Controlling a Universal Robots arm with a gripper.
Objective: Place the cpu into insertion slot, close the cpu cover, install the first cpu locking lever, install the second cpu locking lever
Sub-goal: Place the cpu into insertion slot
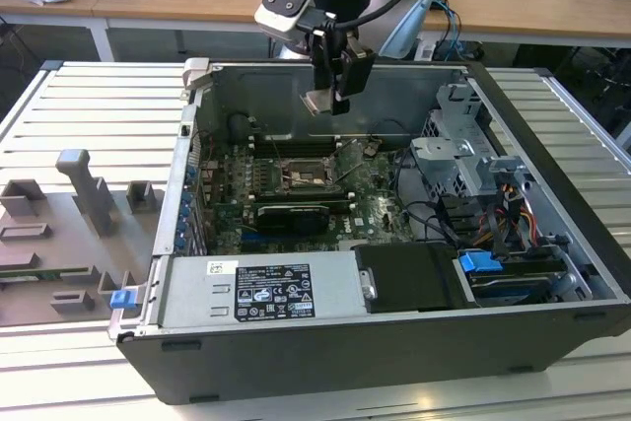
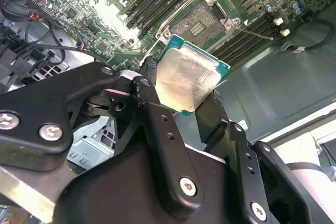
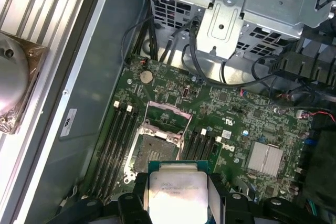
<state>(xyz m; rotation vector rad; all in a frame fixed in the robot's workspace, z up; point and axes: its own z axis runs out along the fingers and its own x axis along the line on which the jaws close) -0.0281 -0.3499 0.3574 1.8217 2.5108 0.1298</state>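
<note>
Well, the exterior view shows the whole open computer case (image 1: 394, 362), with the arm pointing straight down into it. The gripper (image 1: 330, 96) pinches one cpu (image 1: 317, 102) between its two fingers. The first wrist view shows one insertion slot (image 3: 155, 149) below the cpu, bare, its cpu cover (image 3: 168, 113) tipped up.

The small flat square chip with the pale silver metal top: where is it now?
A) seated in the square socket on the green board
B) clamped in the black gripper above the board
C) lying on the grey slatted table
B: the small flat square chip with the pale silver metal top is clamped in the black gripper, above the dark-rimmed square socket, whose contact field lies bare.
</note>
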